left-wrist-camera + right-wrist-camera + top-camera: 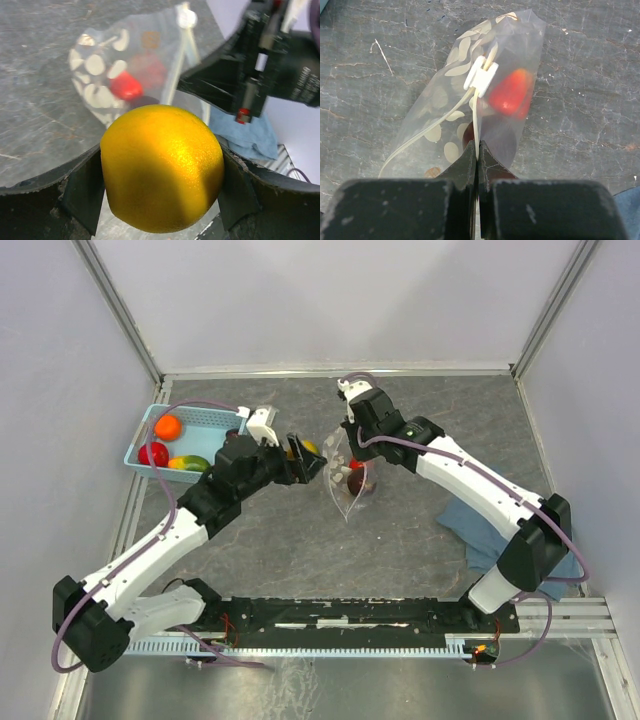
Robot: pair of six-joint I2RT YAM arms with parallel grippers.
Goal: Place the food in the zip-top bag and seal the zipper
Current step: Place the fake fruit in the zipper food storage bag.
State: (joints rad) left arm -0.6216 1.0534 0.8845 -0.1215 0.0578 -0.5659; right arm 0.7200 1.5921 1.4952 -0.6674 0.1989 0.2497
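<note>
Closest in, the left gripper (301,454) is clamped wide around a yellow fruit (162,167), holding it above the tabletop (300,550) just beside the zip-top bag (435,100). Across from it the right gripper (477,150) is pinched tight on the pale zipper (475,117), holding the bag by that edge, with a red piece (509,92) and a dark piece (362,484) inside. Further left the blue basket (190,410) holds orange, red and green food, and a blue cloth (480,530) lies off to the right.
</note>
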